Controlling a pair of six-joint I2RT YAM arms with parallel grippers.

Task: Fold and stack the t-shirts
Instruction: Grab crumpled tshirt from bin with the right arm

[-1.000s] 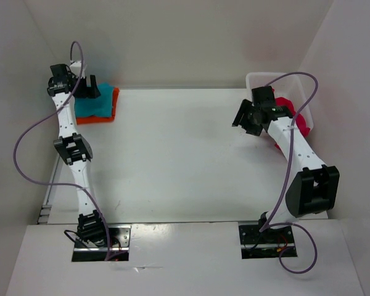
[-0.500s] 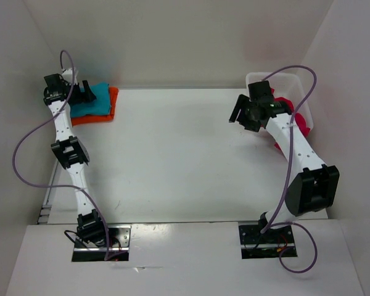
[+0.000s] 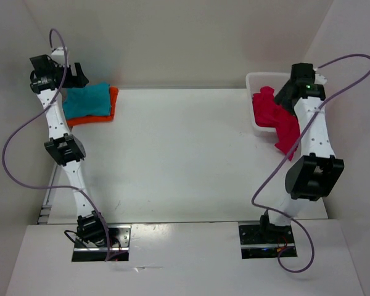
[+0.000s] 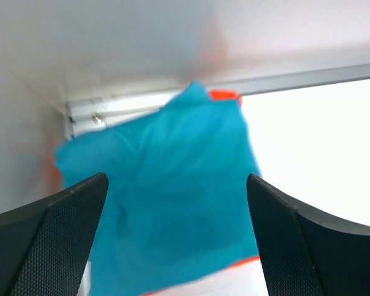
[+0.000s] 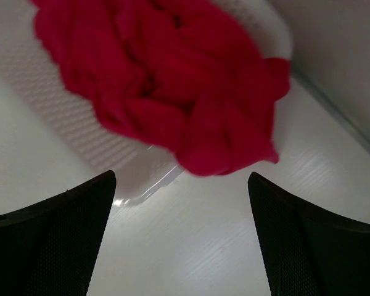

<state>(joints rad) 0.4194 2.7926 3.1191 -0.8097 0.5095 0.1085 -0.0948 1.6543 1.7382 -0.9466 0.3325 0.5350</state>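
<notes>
A folded teal t-shirt [image 3: 86, 101] lies on a folded orange t-shirt [image 3: 113, 98] in the far left corner of the table. Above their left end hangs my left gripper [image 3: 73, 73], open and empty. In the left wrist view the teal shirt [image 4: 166, 216] fills the space below the gripper [image 4: 176, 185], with an orange edge [image 4: 225, 94] showing. A crumpled pink-red t-shirt [image 3: 276, 116] spills over the near rim of the white basket [image 3: 254, 80]. My right gripper [image 3: 287, 92] hovers over it, open and apart from the shirt [image 5: 160, 80], nothing between its fingers [image 5: 61, 228].
White walls close in the table on the left, back and right. The basket's mesh wall [image 5: 74, 117] stands at the far right by the wall. White tabletop [image 3: 185, 154] stretches between the two arms. Purple cables loop off both arms.
My right gripper swung from left of the basket to above the pink-red shirt and opened wider. The left gripper rose above the stacked shirts.
</notes>
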